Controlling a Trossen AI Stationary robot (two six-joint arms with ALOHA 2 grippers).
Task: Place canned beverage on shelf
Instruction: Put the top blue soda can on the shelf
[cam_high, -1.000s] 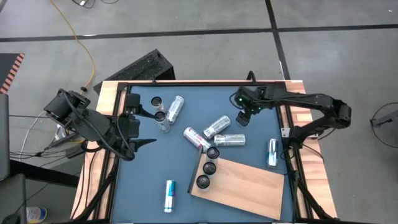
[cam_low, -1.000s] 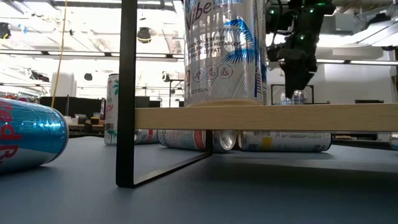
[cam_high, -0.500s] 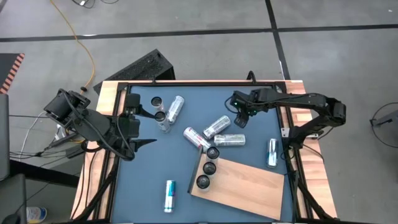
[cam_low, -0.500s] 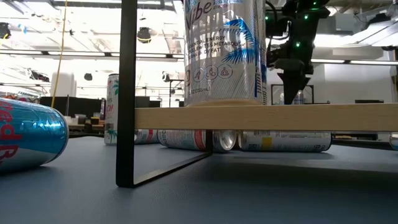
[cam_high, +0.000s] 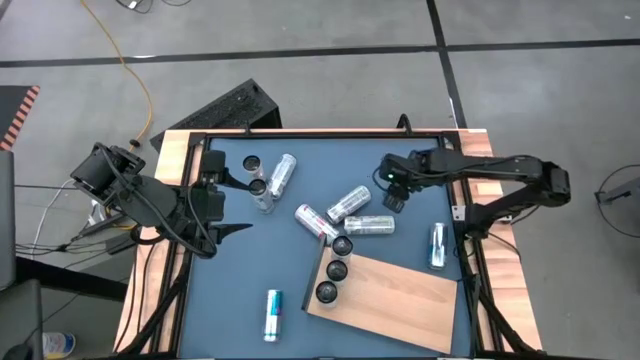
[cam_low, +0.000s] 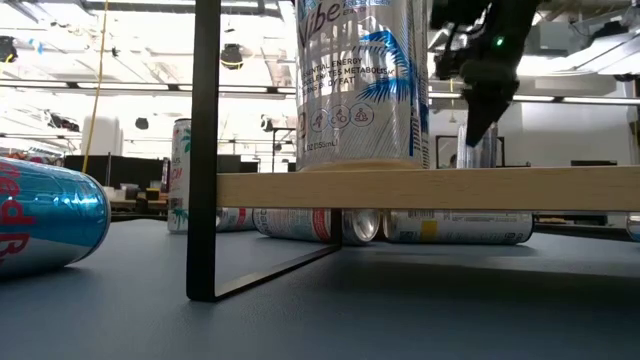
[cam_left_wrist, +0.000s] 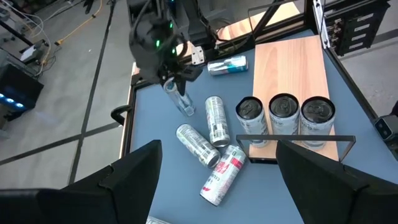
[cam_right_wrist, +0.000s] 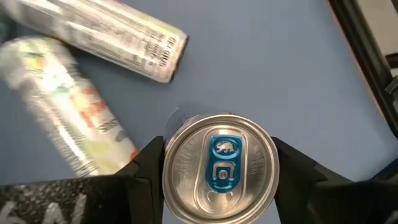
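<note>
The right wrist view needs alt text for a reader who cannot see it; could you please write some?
Seen from directly above, an upright can with a silver top and blue pull tab sits between the right gripper's two dark fingers, which hug its sides. Beyond it, two more cans lie on their sides on the blue-grey table.

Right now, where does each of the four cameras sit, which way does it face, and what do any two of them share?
High view: above the table, looking straight down; both arms show, right gripper over a can.
Low view: at tabletop height, looking level under the shelf; the right arm descends from above.
Left wrist view: on the left arm, facing across the table; its own dark fingers show, apart.
Right wrist view: on the right arm, looking down on the held can's top; jaws flank it.
Shared: high and left wrist views both show three upright cans on the shelf.
</note>
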